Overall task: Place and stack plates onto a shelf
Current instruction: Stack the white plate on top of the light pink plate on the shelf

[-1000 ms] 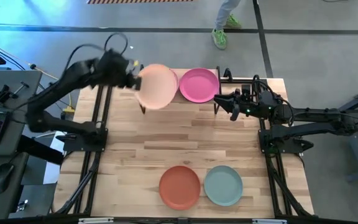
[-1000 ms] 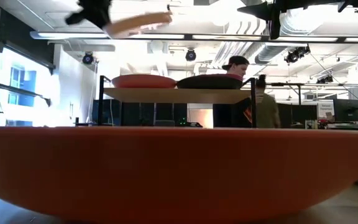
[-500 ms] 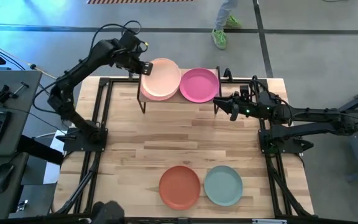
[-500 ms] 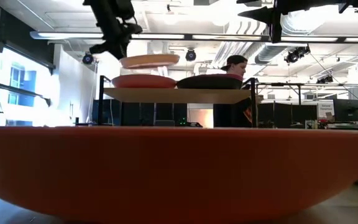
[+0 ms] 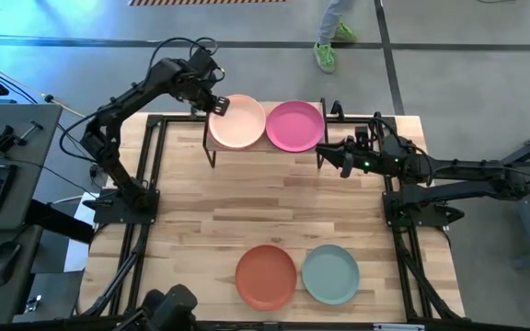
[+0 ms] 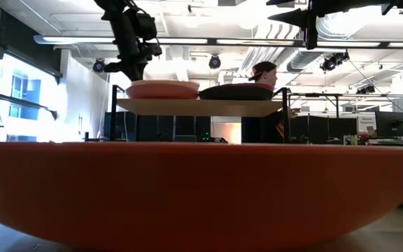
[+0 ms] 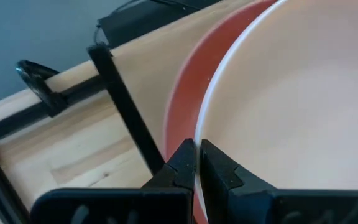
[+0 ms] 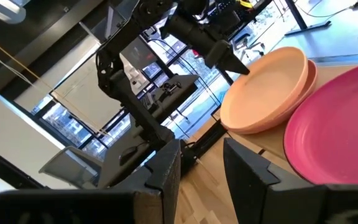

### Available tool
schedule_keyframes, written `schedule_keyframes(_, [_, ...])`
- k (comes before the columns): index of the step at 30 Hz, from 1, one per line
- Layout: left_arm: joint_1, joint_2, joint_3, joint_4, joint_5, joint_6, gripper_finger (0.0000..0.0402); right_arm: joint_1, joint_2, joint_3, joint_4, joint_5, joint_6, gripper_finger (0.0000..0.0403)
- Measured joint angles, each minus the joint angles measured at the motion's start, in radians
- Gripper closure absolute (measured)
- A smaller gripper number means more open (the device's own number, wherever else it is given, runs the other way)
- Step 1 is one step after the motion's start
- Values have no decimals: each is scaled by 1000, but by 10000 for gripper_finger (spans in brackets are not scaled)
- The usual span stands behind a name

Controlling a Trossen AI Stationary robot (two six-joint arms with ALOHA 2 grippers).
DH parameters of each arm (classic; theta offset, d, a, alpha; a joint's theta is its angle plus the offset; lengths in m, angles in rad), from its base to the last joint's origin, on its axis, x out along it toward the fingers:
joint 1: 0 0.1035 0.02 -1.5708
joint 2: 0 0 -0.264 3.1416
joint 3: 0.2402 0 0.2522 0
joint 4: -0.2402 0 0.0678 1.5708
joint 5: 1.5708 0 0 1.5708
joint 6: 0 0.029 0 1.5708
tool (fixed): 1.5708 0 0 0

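Pale pink plate set on the shelf's left stack

The shelf [image 5: 267,147] stands at the far edge; the left gripper [image 5: 217,106] pinches the pale pink plate [image 5: 239,122] by its rim, beside the magenta plate [image 5: 294,125]. The right gripper [image 5: 325,153] waits just right, fingers partly apart, empty.

The left arm reaches across the table's far left corner, its left gripper [image 5: 217,105] with fingers [image 7: 184,163] pinched tight on the rim of a pale pink plate [image 5: 238,121]. The right arm is held high along the right edge, its right gripper [image 5: 328,153] partly parted and empty
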Motion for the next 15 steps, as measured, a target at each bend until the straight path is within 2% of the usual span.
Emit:
schedule_keyframes(6, [1,0,0,8,-29,55,391,0,0,0,0,17,0,299])
schedule_keyframes(15, [1,-29,0,30,2,87,336,0,0,0,0,22,0,299])
